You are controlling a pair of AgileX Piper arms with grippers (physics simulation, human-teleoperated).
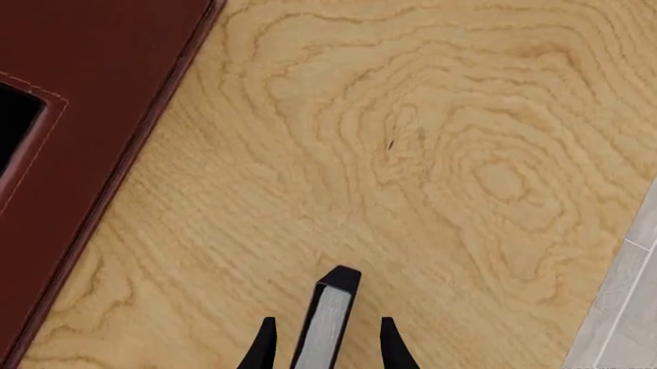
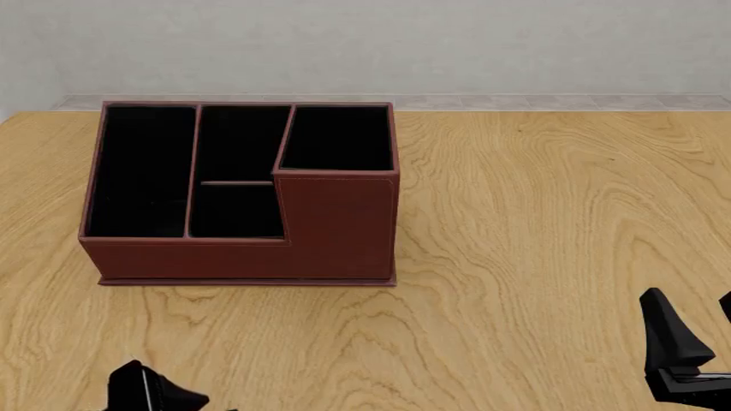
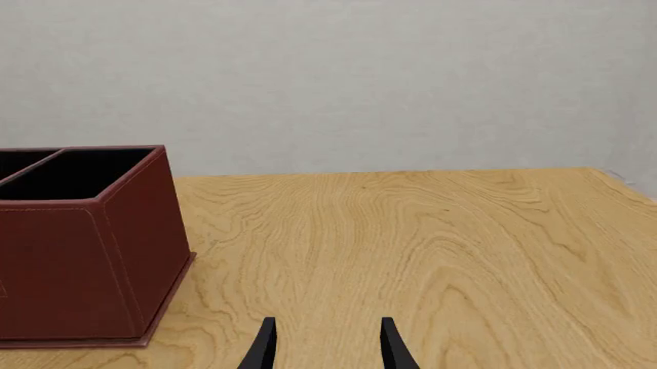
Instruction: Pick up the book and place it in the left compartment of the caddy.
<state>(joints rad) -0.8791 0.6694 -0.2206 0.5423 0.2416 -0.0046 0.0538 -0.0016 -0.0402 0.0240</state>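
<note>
Between left end effector (image 1: 326, 342) fingers, book (image 1: 331, 317)

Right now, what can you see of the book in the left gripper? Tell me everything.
Only the left wrist view shows the book. It appears edge-on: a thin black cover wrapping a narrow pale grey-white page edge, with a rounded black corner at its far end. It stands between the fingers of the left gripper, above the wooden table, apart from the caddy. Whether the fingers actually press on it cannot be told. Its faces are hidden.
</note>
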